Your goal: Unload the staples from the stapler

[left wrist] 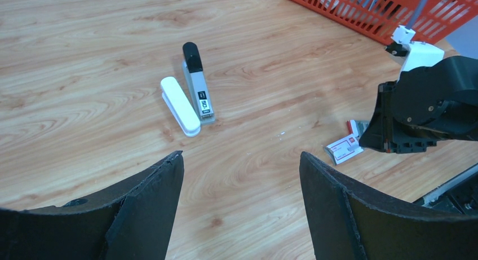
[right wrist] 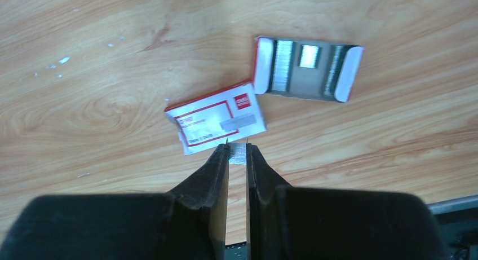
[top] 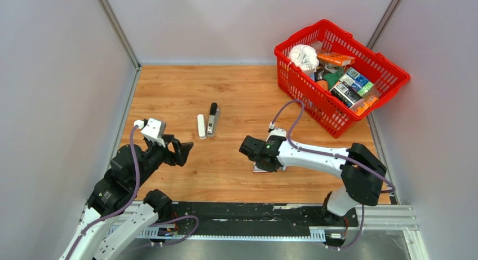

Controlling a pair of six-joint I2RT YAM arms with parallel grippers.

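Fingers (left wrist: pixel 141 209) of the left hand (left wrist: pixel 239 158) stand spread wide around nothing, high over the left side of the counter (top: pixel 169 91). Ahead of them the stapler (left wrist: pixel 198 96) lies opened. Its grey rail runs near to far, black end toward the far wall, with the white cover (left wrist: pixel 179 106) just beside it on the left and nearly parallel. Only the right wrist view shows the staples (right wrist: pixel 238 154): a short silver strip pinched between the fingertips of the clenched right hand (right wrist: pixel 238 148), at the near edge of a red-and-white sleeve (right wrist: pixel 217 123). The strip is too short to read its long axis, and from above that hand hides it. Right of the sleeve an open tray (right wrist: pixel 349 71) holds more rows, running across its short side. A red basket (top: pixel 307 93) stands far right.
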